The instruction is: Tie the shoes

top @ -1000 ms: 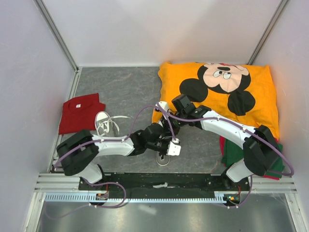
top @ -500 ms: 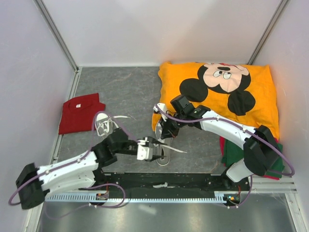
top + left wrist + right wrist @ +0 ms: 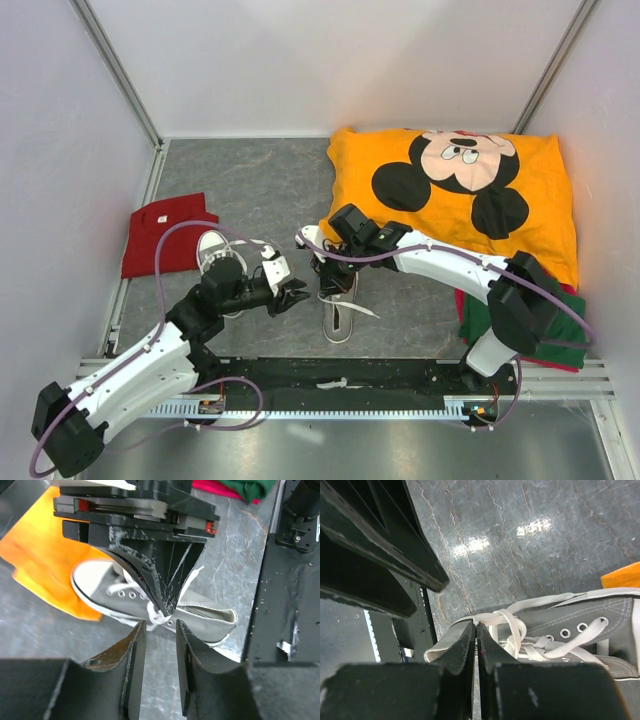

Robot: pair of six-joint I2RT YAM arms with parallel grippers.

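- Now, at the far left a folded red T-shirt (image 3: 160,232) lies on the grey table (image 3: 250,180). One grey sneaker (image 3: 211,246) rests against its right edge, toe cap away from the arms and white laces splayed loose.
- Next comes the left gripper (image 3: 159,627). A second ago it reached across the other sneaker, and it has since swung back to the left. It now sits just beside that shoe with its fingers partly spread and bare table showing between them, so it holds nothing.
- That move reads as a release: the left claw has let go of whatever lace it held, and it needs a fresh grip before any loop can be drawn.
- In the middle, the second grey sneaker (image 3: 338,312) lies lengthwise, heel toward the arms, with one lace trailing off to its right.
- No box, bin or tray is in view. The only hollow things are the shoes, and the near one's mouth is empty in the left wrist view.
- Over its lacing, the right gripper (image 3: 476,625) has slid left from the cushion's edge onto the shoe. Its fingers are pressed almost together and pinch the white lace (image 3: 159,614) just above the top eyelets, beside a loose loop.
- My judgement: no bow exists on either shoe, so the task is early — only one strand is controlled.
- Further right lies an orange Mickey Mouse cushion (image 3: 450,190), and green and red clothes (image 3: 478,318) are bunched by the right arm's base.
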